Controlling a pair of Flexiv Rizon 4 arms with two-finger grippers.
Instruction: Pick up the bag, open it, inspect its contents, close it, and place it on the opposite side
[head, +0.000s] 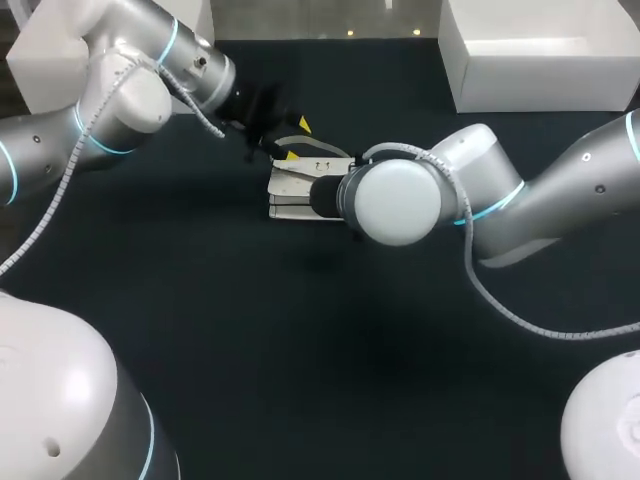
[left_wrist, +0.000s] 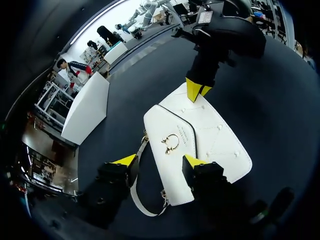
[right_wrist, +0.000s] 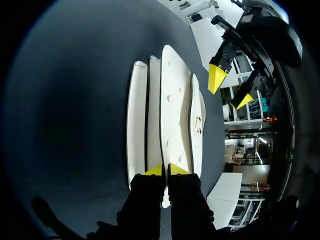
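White bag (left_wrist: 210, 135) beneath left hand (left_wrist: 159, 160), right hand (right_wrist: 166, 170) pinching its edge

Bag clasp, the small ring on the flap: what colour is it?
The clasp is gold, on a white bag; the left wrist view shows it best.

Counted: 1 white handbag (head: 297, 188) | 2 white boxes: far-left box (head: 40, 50), far-right box (head: 540, 88) | 2 grippers: left gripper (left_wrist: 160, 161), right gripper (right_wrist: 166, 170)

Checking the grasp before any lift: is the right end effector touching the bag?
Touching. In the right wrist view the right end effector has both yellow tips closed on the bag's near edge, no gap showing.
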